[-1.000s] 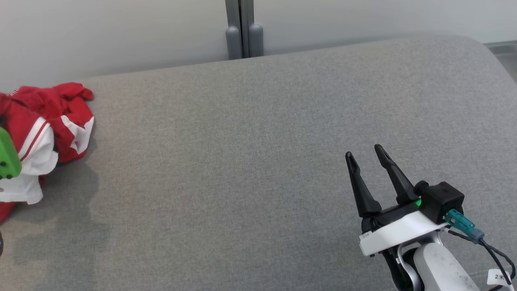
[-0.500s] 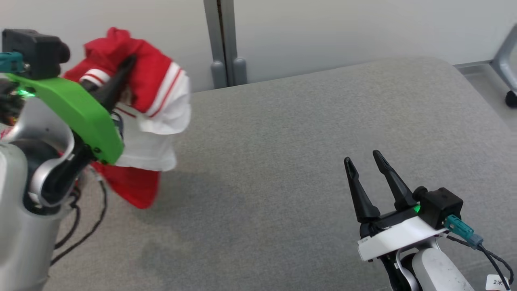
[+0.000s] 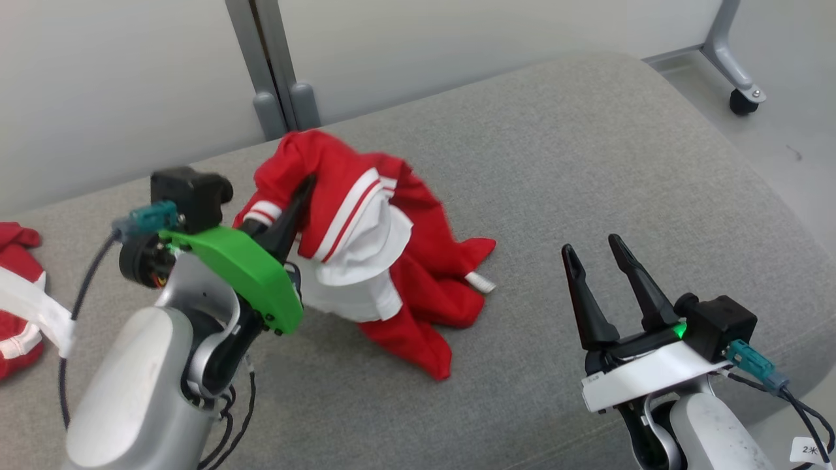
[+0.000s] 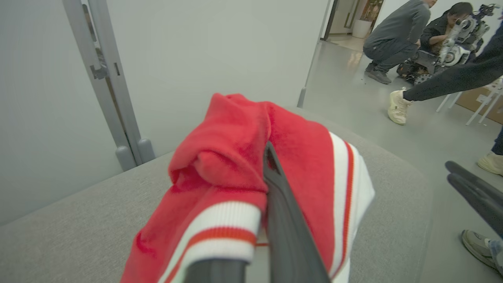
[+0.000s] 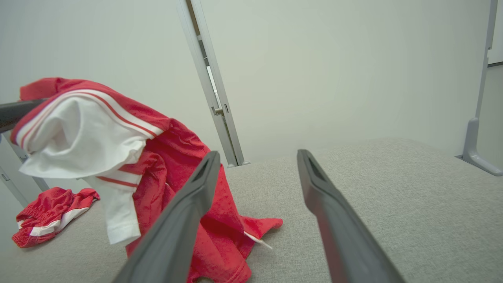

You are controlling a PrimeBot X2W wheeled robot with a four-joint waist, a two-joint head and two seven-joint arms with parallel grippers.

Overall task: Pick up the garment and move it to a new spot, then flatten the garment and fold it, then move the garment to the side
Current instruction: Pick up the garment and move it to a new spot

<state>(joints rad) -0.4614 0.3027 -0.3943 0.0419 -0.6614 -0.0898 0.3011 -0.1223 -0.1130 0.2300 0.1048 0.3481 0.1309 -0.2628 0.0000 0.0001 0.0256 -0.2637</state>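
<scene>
The garment, red with white panels and stripes, hangs bunched from my left gripper, which is shut on its upper fold. Its lower red part trails onto the grey cushioned surface near the middle. In the left wrist view the dark fingers pinch the red cloth. My right gripper stands open and empty to the right of the garment, apart from it. In the right wrist view the garment hangs left of the right gripper.
Another red and white piece of clothing lies at the surface's far left. A grey post stands at the wall behind. The surface's rounded right edge drops to a floor with a caster. People are on that floor.
My left arm has carried the garment from the far left to the middle of the surface, and its lower part now touches down. The head camera has turned. The right gripper stays open.
</scene>
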